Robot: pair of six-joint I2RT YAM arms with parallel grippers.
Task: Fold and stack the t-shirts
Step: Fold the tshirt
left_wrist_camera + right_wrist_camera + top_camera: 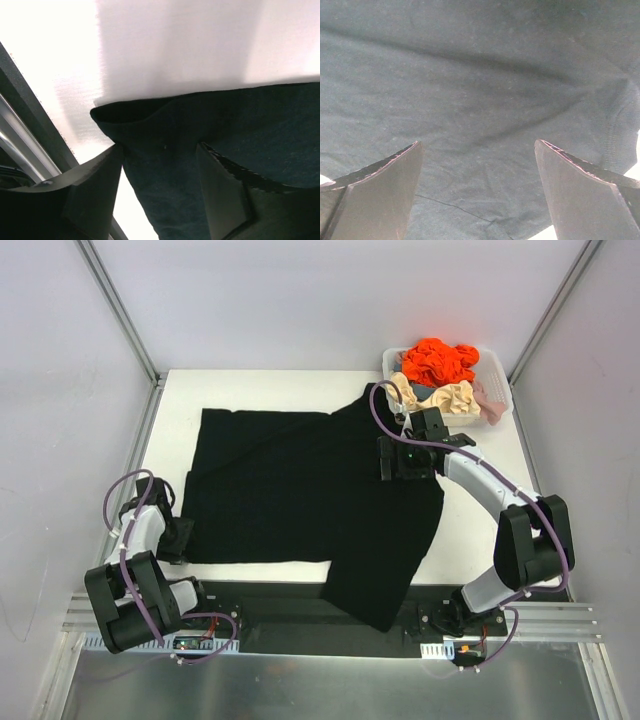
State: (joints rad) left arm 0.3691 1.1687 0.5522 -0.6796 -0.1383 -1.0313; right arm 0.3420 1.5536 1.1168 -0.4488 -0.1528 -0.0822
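- Top view: the left gripper sits low at the near-left corner of the large plain black cloth t-shirt, which lies spread on the white table with one flap over the near edge.
- The right gripper hangs above the shirt's far-right part. Near it, a white plastic rectangular basket holds a crumpled bright orange t-shirt, a cream-beige t-shirt and a pale pink t-shirt.
- Left wrist view: the fingers stand apart with the shirt's corner between them, unpinched.
- Right wrist view: the fingers are spread wide over black cloth, gripping nothing.
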